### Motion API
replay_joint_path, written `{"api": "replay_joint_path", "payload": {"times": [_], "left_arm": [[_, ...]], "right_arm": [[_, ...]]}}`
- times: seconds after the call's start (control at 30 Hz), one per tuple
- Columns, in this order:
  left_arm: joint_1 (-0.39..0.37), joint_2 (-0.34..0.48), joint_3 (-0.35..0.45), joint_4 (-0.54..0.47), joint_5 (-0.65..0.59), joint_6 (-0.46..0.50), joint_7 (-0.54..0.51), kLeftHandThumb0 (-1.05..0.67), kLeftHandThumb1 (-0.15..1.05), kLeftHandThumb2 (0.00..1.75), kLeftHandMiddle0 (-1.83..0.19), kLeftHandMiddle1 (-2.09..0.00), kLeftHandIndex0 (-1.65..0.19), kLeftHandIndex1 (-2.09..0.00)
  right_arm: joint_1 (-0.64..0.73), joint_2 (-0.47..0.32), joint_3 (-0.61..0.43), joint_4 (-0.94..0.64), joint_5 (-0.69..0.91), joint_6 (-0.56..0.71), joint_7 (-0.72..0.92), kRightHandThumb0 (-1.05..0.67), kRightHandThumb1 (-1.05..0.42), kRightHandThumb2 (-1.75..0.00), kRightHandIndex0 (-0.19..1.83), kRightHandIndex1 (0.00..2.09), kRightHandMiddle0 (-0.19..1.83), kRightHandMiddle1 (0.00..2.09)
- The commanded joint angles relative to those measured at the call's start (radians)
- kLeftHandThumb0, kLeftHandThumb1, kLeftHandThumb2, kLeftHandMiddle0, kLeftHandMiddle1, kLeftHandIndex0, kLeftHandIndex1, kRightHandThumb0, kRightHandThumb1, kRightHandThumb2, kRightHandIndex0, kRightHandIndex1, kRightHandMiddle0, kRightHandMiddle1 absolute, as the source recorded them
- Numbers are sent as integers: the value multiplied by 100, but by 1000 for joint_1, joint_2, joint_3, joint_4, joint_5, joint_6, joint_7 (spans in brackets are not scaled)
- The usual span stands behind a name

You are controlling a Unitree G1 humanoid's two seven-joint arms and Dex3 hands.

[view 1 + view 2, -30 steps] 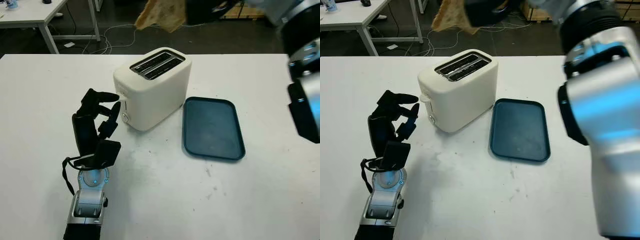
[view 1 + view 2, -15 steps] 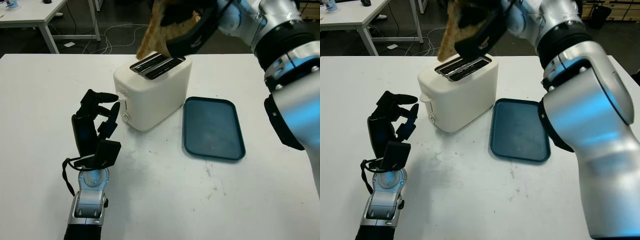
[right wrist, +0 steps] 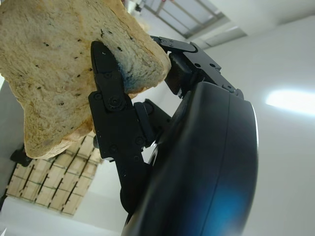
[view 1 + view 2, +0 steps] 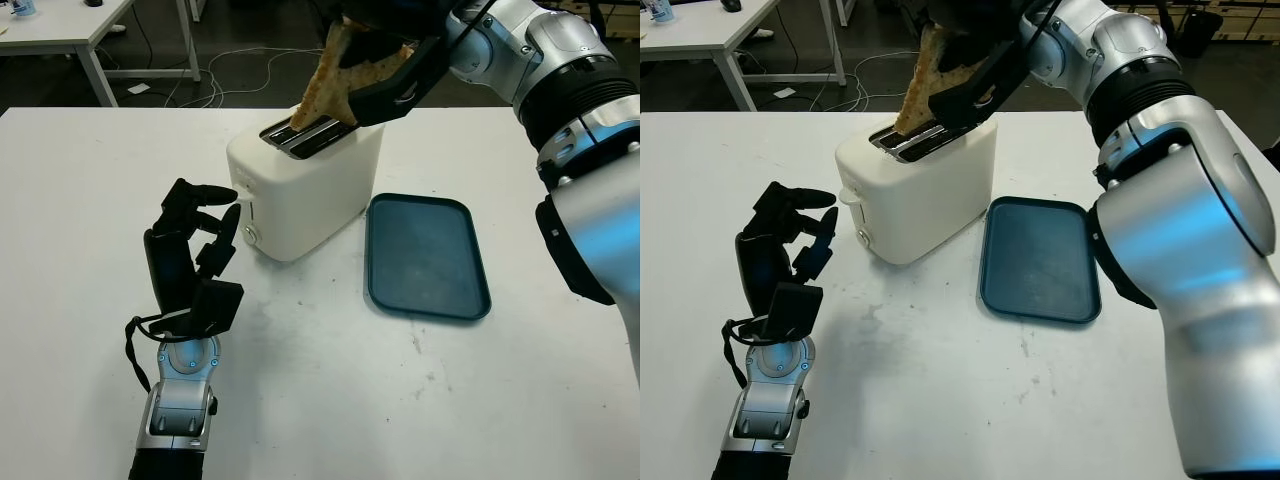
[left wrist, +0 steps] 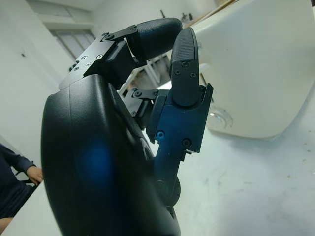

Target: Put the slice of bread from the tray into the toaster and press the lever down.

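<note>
My right hand [image 4: 385,60] is shut on a slice of bread [image 4: 325,85], holding it tilted right above the white toaster [image 4: 305,185]. The slice's lower corner is at the far slot [image 4: 300,128]; whether it is inside I cannot tell. In the right wrist view the black fingers [image 3: 110,98] clamp the bread [image 3: 54,64]. My left hand [image 4: 190,250] is held above the table left of the toaster, close to its lever [image 4: 243,193], fingers curled and holding nothing. The left wrist view shows those fingers [image 5: 184,73] just short of the toaster's side [image 5: 256,69]. The dark blue tray [image 4: 425,255] lies bare to the toaster's right.
The white table [image 4: 90,200] carries the toaster and the tray. Beyond its far edge are a dark floor with cables [image 4: 235,70] and another white table [image 4: 60,30] at the back left. A person's hand [image 5: 32,173] appears in the left wrist view.
My right hand has brought the bread down and toward me, from high above the back of the table to the toaster's slot. My left hand has stayed where it was.
</note>
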Motion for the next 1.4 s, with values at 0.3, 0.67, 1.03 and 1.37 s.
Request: {"api": "replay_joint_path", "payload": {"times": [0.3, 0.67, 1.03, 1.37], "left_arm": [[2, -8, -1, -4, 6, 8, 10, -49, 92, 34, -64, -159, -58, -120], [4, -10, -1, -5, -11, 1, 2, -48, 92, 34, -63, -159, -57, -120], [3, -7, -6, 0, 11, -3, 9, -48, 92, 36, -63, -159, -57, -120], [5, -14, -7, 3, 12, -5, 13, -49, 92, 35, -64, -158, -57, -120]], "right_arm": [[63, 0, 21, 12, -12, 36, 39, -43, -92, -15, 111, 175, 89, 175], [95, 3, 74, 15, -47, 28, 20, -47, -92, -16, 113, 175, 91, 175], [82, 39, 73, 9, -35, 11, 27, -46, -92, -15, 115, 175, 92, 175], [66, 115, 34, 1, -10, 19, -7, -51, -92, -20, 111, 175, 85, 175]]}}
